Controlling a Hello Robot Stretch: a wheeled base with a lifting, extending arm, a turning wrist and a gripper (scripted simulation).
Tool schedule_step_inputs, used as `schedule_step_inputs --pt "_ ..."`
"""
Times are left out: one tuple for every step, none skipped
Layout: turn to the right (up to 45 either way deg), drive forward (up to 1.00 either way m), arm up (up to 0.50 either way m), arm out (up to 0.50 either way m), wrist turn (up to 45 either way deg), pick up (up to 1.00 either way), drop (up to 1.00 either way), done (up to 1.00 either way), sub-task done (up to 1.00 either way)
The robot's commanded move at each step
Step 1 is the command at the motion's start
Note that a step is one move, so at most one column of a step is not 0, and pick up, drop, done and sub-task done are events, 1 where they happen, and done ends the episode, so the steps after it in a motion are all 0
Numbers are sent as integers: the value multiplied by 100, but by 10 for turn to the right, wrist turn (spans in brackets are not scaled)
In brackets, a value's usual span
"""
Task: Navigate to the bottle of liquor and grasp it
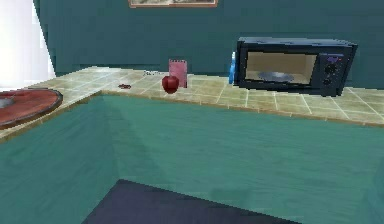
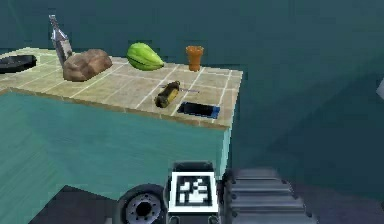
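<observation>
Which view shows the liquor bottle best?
The arm side view: the bottle stands on the counter behind the brown loaf, with its upper part clear against the wall. The forward view faces an apple and a microwave.

Teal walls point(image 1: 120, 30), tan tiled counter point(image 1: 260, 100), dark floor point(image 1: 180, 205).

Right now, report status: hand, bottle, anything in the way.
Hand low at the bottom edge, load unclear. Bottle upright on the counter, arm side view's left. Brown lump close beside it.
</observation>
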Motion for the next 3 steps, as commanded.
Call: schedule_step_inputs --pt "0 0 0 50 0 0 0 0 0" --pt "0 0 0 0 450 0 0 0 0" --pt "0 0 0 0 450 0 0 0 0"
